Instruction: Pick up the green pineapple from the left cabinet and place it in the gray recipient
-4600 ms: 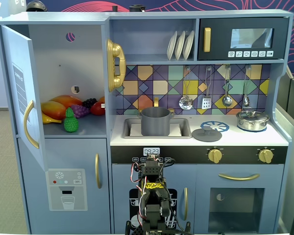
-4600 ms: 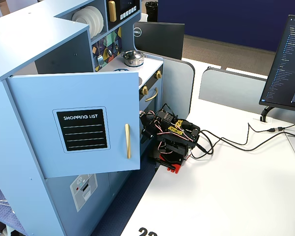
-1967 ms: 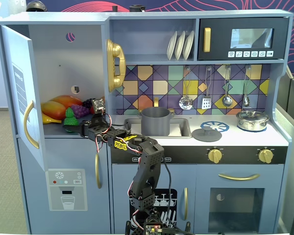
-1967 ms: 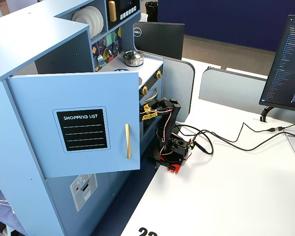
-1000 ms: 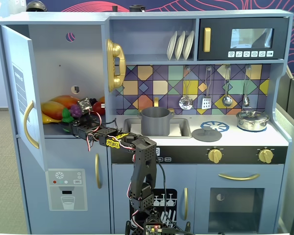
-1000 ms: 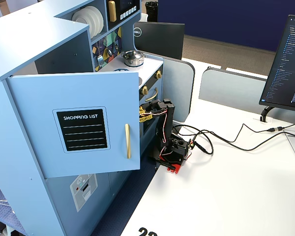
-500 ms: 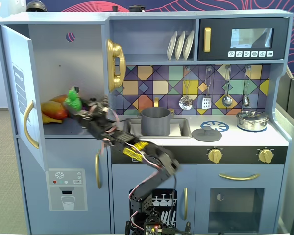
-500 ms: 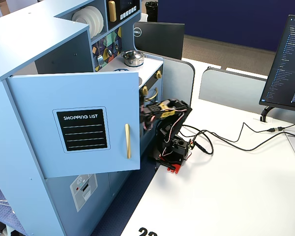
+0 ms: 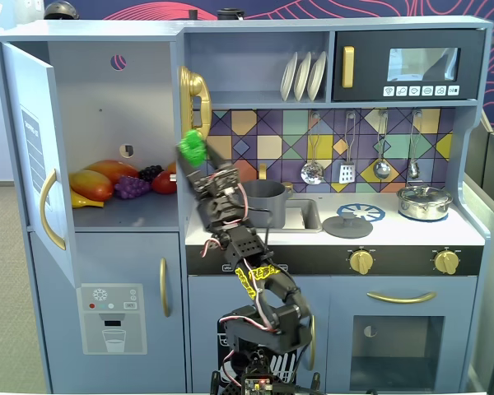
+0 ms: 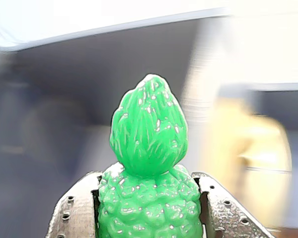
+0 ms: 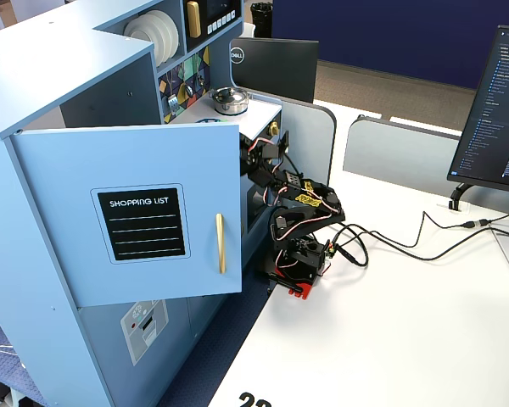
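The gripper (image 10: 150, 218) is closed on the green pineapple (image 10: 149, 178), jaws clamping its bumpy lower body. Likely light, rigid plastic; the bumps should resist slipping.

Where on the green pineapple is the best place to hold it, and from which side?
Hold the green pineapple by its wide bumpy body, as the claw does now: one finger on each side, coming from below the base, leaving the narrow pointed leafy top free.
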### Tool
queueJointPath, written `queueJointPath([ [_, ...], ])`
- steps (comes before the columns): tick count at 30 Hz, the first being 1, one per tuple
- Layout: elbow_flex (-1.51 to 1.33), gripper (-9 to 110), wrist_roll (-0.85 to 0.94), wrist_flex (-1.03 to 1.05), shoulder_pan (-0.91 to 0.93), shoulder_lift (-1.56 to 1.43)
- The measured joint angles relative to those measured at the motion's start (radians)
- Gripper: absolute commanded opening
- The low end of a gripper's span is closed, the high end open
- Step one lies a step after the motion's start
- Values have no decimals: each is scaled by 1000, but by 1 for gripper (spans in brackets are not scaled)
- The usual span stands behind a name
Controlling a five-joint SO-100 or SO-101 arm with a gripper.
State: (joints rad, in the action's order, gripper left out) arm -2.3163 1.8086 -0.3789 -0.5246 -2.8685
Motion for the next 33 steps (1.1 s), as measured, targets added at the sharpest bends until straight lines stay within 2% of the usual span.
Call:
queueJointPath([
  [7,130,0,-229,296,371,63],
  [16,374,0,-236,689,520,357],
  [29,569,0,-190,721,545,775],
  [31,584,3,-183,721,549,804],
  [33,586,12,-181,721,558,811],
])
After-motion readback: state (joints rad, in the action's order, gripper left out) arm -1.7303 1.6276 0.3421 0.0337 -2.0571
